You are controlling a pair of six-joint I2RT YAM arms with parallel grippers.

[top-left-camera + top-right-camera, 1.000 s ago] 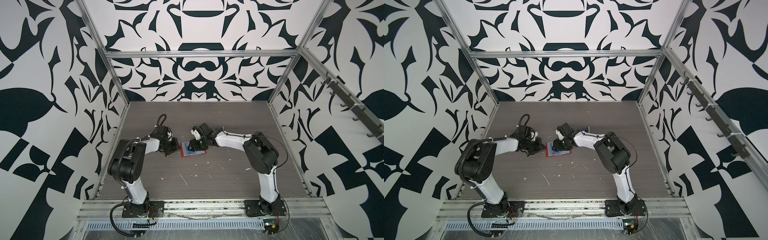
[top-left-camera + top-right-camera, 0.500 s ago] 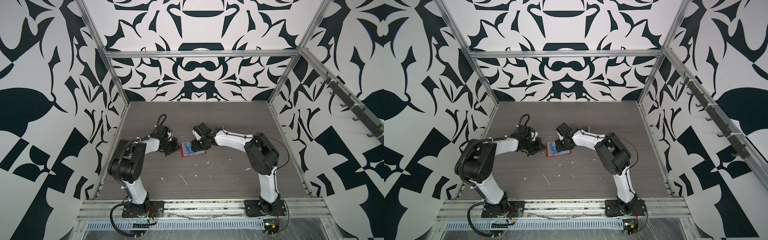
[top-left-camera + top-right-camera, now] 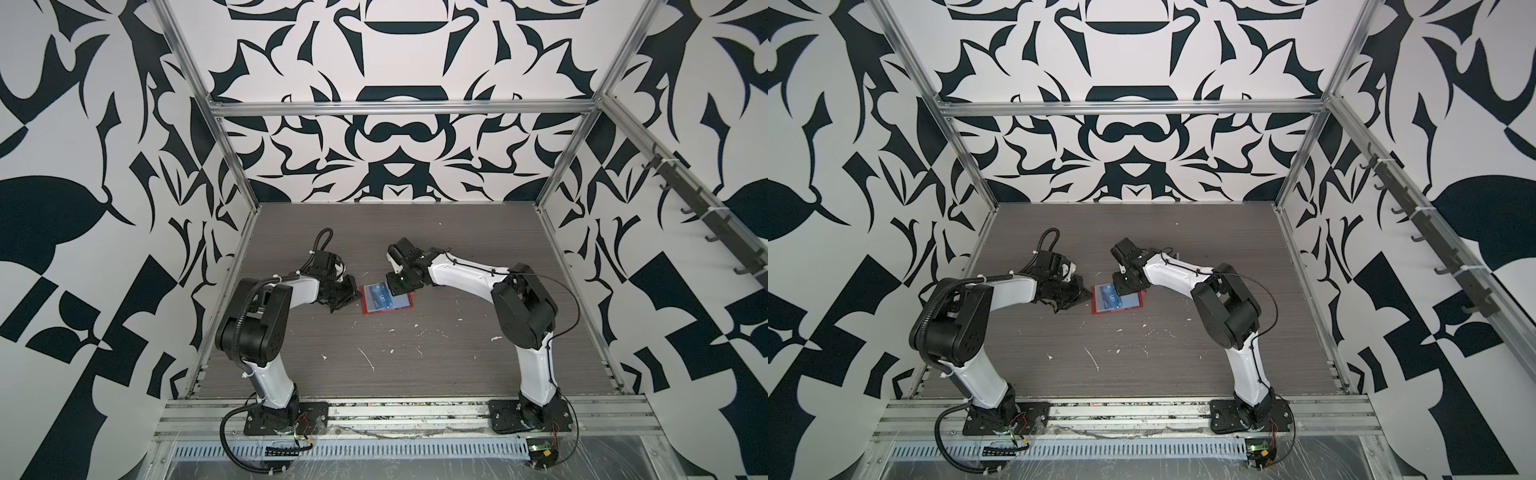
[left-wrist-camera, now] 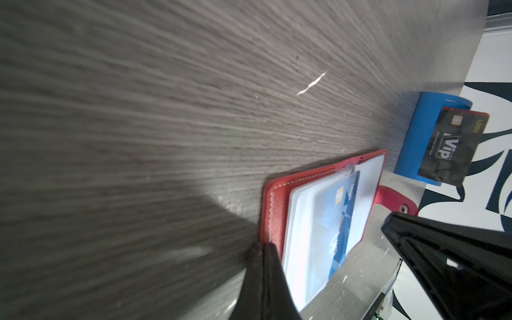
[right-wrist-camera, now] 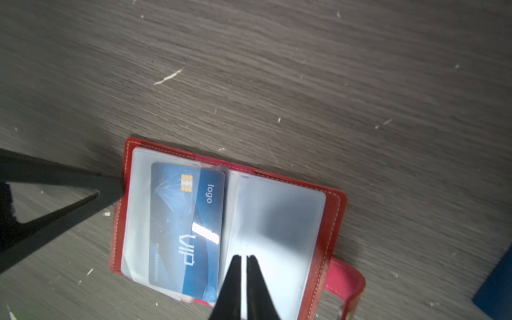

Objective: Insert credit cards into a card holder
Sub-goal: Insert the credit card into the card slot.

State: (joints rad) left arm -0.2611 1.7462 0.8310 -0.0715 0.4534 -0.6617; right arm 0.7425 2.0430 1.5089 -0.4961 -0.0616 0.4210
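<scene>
The red card holder [image 5: 336, 210] lies open on the table, and both top views show it between the arms [image 3: 405, 305] [image 3: 1136, 306]. A blue credit card [image 5: 188, 221] sits partly inside its clear sleeve on the side nearer my left arm, and that card also shows in the left wrist view [image 4: 336, 221]. My left gripper [image 4: 266, 248] is shut, its tip pressing the holder's outer red edge. My right gripper [image 5: 243, 257] is shut with nothing seen between its fingers, hovering over the holder's middle fold beside the blue card.
A small blue stand [image 4: 415, 138] stands beyond the holder near the wall, with a dark VIP card [image 4: 448, 146] upright in it and a red edge behind that card. The holder's red snap tab [image 5: 346, 279] sticks out toward it. White flecks dot the wood-grain table [image 3: 415, 365].
My right gripper's jaws have come together and its wrist has shifted slightly over the holder. The left arm and the holder have not moved.
</scene>
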